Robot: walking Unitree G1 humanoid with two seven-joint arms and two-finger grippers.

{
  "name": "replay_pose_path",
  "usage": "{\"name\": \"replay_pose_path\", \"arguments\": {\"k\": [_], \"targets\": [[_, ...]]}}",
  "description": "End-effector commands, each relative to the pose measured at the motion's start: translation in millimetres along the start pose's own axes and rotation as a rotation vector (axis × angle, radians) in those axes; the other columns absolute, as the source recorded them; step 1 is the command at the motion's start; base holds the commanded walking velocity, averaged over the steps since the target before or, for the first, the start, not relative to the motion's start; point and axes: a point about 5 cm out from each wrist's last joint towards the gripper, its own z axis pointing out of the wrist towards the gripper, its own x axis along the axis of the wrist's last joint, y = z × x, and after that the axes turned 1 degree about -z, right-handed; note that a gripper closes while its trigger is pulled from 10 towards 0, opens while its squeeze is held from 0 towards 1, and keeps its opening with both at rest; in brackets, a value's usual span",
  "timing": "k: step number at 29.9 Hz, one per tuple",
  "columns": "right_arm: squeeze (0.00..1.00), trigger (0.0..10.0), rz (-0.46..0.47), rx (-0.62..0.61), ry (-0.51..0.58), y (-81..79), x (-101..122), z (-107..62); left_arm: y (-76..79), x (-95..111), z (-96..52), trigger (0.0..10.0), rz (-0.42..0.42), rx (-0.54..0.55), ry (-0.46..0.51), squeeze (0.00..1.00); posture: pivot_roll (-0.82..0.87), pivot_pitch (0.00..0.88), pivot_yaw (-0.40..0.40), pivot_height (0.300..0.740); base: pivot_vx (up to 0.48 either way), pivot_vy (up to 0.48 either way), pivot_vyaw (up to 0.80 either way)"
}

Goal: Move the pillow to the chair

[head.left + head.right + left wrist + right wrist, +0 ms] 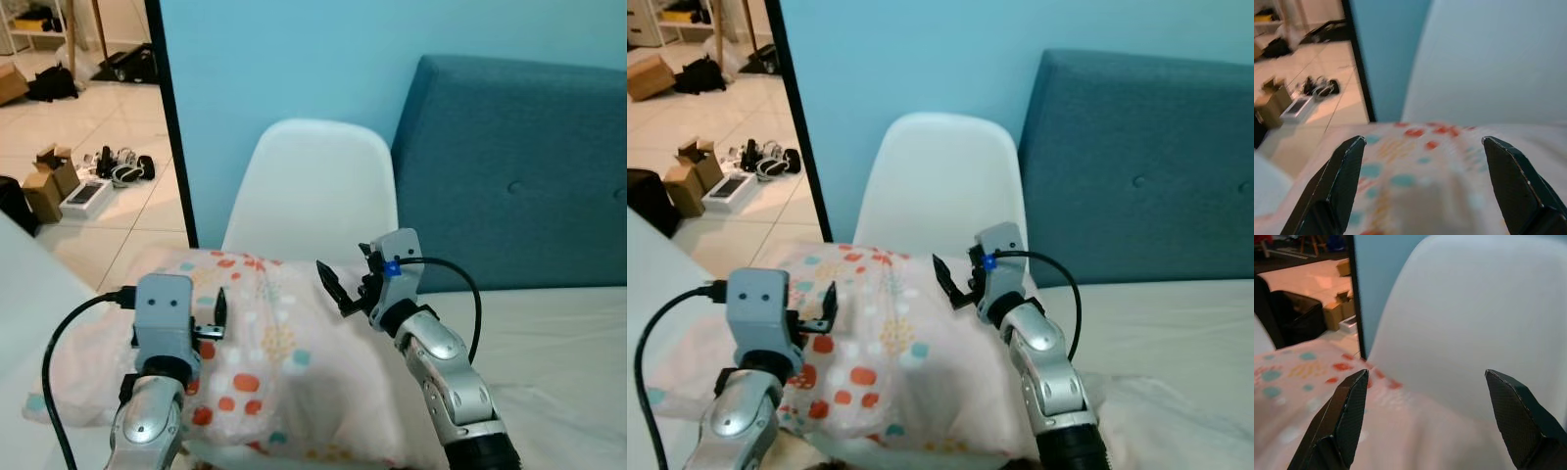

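Note:
A pale pillow (269, 357) with red, orange and teal dots lies right in front of me. Its far edge reaches the foot of the white chair's backrest (313, 186), and the seat is hidden under it. My left gripper (204, 321) hovers open over the pillow's left part, with nothing between its fingers (1347, 171). My right gripper (351, 279) stands open over the pillow's far right edge, pointing at the backrest (1474, 308). In the right wrist view the dotted pillow (1308, 396) lies just below the fingers.
A teal padded headboard (519, 166) rises to the right of the chair, with a white bed surface (563, 343) below it. A black door frame (174, 127) borders the blue wall. Cardboard boxes and small clutter (59, 181) lie on the tiled floor at the far left.

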Motion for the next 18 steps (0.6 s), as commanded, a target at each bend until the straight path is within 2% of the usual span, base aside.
{"name": "replay_pose_path", "arguments": {"k": [1,6,18], "targets": [[0.00,10.0,-0.018,-0.018,0.012,1.7,0.0,1.9,2.1,-5.4,2.4,10.0,0.014,-0.008,-0.021,0.00,-0.02,0.000,-0.085,0.680,-0.480,0.000,0.00],[0.00,10.0,-0.008,-0.030,0.003,5.0,-2.7,5.4,-2.1,-10.7,5.1,10.0,-0.025,0.015,-0.042,0.00,-0.01,0.000,-0.089,0.695,-0.478,0.000,0.00],[0.00,10.0,0.004,-0.023,-0.012,8.2,-5.4,9.8,-1.0,-12.0,14.2,10.0,-0.072,0.005,-0.028,0.00,-0.02,0.000,-0.102,0.740,0.000,0.000,0.00]]}}
